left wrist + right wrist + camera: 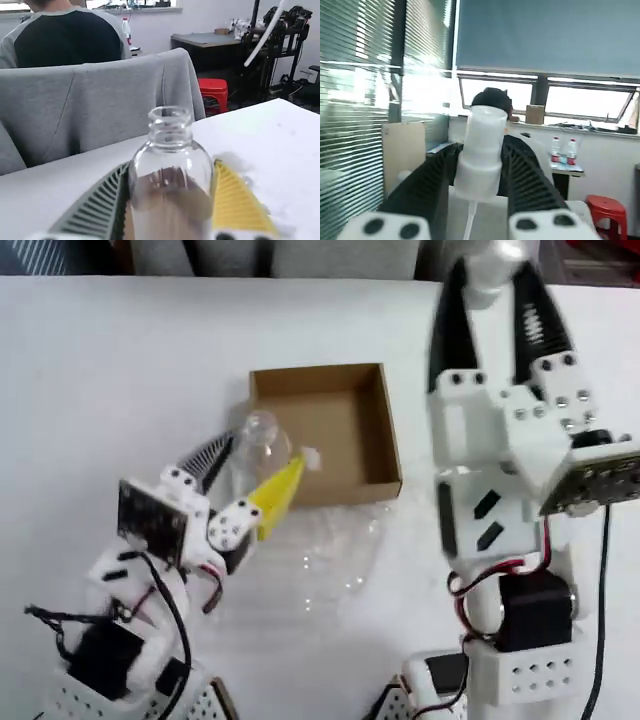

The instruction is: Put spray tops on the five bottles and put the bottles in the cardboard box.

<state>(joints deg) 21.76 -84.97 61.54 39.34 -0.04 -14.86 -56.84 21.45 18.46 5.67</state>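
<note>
Two arms stand at a white desk (120,370). The left arm (150,540) is low at the near left. Its jaws are clenched on a clear bottle (262,435) (170,150), with a grey finger (208,455) (95,205) on one side and a yellow finger (278,492) (237,200) on the other. The bottle's neck (170,122) is open and points away from the wrist. Seen from above, the bottle is at the left wall of the box (390,430), near its front left corner; whether the two touch cannot be told.

The box is open cardboard and sits near the middle of the desk. Just in front of it lie faint clear shapes (335,550), too dim to name.

The right arm (510,470) stands tall at the right side of the desk, with its jaws pointing toward the far edge. They are grasping a white top (490,265) (482,145) between two black fingers (450,320) (432,180). A thin tube (470,222) hangs from the underside of the top. Top and bottle are well apart, with the box between them.
</note>
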